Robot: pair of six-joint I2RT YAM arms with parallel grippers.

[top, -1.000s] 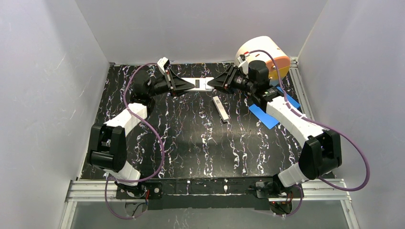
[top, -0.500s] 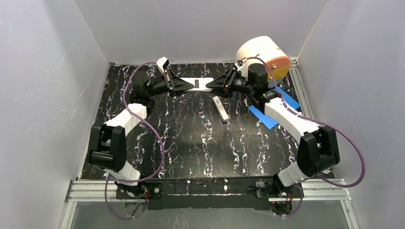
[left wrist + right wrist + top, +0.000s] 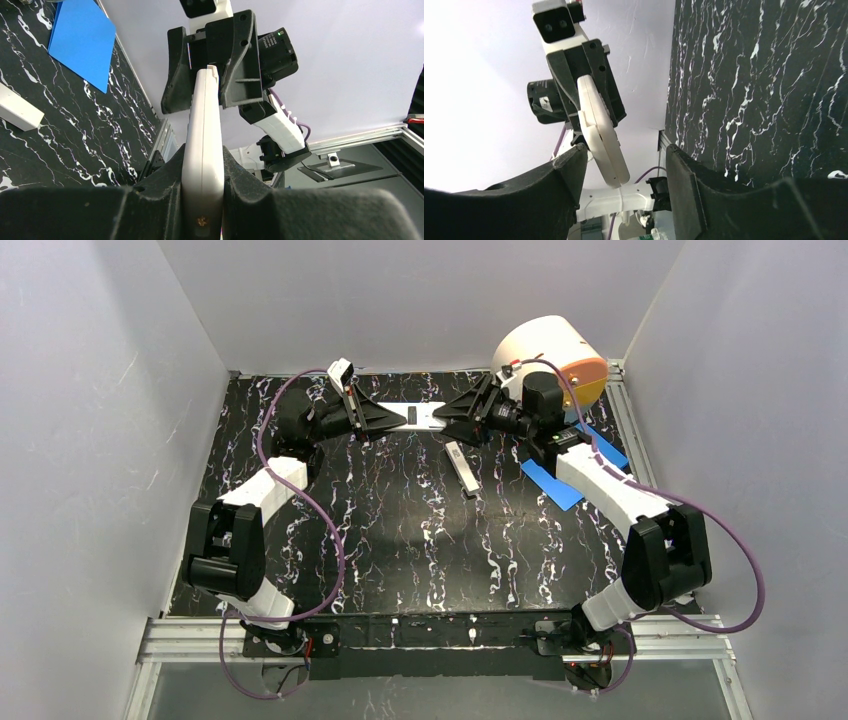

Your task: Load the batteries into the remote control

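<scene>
1. Clutter on the black marbled bench (image 3: 400, 530): a short white bar (image 3: 461, 468) lies flat towards the far edge, just nearer than the two claws. A blue sheet (image 3: 560, 482) lies by the right edge, partly under the right arm. A white drum with an orange face (image 3: 545, 348) sits in the far right corner, behind the right arm's wrist. None of these touches the remote.

2. The remote control (image 3: 426, 417) is held off the bench near the middle of the far edge, lying left to right, with its small dark recess facing up. The left gripper (image 3: 383, 418) is clamped tight on the remote's left end – both pads press flat on its sides in the left wrist view.

3. The right gripper (image 3: 447, 419) faces it from the other side with its fingers (image 3: 564, 185) spread wide. The remote's right tip sits between them with a gap on each side, so this claw holds nothing.

4. Writing: a white sticker on the left arm's black motor housing shows in the right wrist view – too small to read.
</scene>
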